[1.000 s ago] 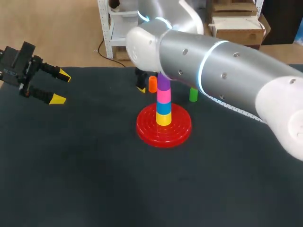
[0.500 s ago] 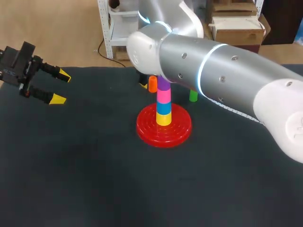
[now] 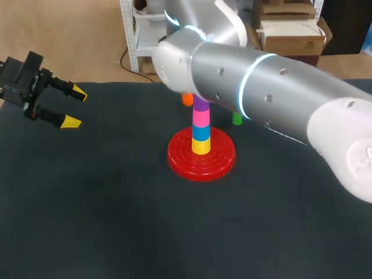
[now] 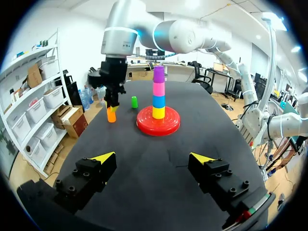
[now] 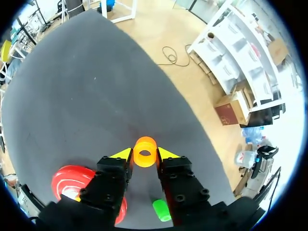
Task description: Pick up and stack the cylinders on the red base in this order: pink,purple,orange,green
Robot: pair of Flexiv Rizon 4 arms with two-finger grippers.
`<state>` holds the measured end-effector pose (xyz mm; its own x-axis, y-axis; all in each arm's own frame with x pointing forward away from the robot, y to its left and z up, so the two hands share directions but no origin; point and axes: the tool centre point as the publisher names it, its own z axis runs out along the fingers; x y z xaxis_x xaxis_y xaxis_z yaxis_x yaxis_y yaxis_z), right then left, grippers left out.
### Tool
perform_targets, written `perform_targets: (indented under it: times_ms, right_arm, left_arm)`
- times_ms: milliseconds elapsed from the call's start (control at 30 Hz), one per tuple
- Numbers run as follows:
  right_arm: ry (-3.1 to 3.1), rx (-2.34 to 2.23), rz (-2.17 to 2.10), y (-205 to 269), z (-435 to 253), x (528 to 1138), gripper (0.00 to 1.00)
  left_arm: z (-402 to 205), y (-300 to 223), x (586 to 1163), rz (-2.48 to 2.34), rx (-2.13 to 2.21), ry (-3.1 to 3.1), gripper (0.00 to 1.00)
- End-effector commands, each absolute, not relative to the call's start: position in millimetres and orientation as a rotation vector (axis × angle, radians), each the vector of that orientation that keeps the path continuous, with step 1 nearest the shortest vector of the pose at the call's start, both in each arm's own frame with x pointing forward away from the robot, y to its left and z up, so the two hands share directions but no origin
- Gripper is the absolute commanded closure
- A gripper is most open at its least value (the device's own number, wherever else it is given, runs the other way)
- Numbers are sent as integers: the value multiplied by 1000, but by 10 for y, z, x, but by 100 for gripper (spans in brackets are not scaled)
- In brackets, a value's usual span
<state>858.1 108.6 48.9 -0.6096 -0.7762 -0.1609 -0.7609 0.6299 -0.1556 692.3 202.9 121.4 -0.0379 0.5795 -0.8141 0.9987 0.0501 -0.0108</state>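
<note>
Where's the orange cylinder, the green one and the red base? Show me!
orange cylinder (image 5: 145, 152): right wrist view, on its open top.
green cylinder (image 4: 134, 101): left wrist view, on its side.
red base (image 3: 181, 163): head view, on its bare ridged rim.

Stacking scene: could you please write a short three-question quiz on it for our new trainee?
1. True or false: the purple cylinder is the topmost one stacked on the red base.
2. Which one sits between the fingers of the right gripper? A green cylinder, B orange cylinder, C pink cylinder.
3. Fill in: the left gripper is ____ and holds nothing.
Key: 1 true; 2 B; 3 open.
</note>
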Motion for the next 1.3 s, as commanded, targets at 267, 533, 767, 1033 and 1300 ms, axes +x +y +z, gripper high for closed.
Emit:
perform_targets:
  times_ms: [267,533,767,1033,1300]
  right_arm:
    - [2614,-1124,-10,817,1857,8226,100]
    - [2564,-1011,42,678,2386,7729,100]
    - [2541,-921,55,666,2548,7350,100]
    - [2571,-870,124,701,2526,7056,100]
    - [2581,-841,168,706,2455,6861,100]
  left_arm:
    - [1207,2038,6920,-834,1599,1687,0]
    - [1207,2038,6920,-834,1599,1687,0]
    - [1207,2038,6920,-834,1599,1687,0]
    - [1207,2038,6920,-834,1599,1687,0]
    - [1207,2038,6920,-834,1599,1687,0]
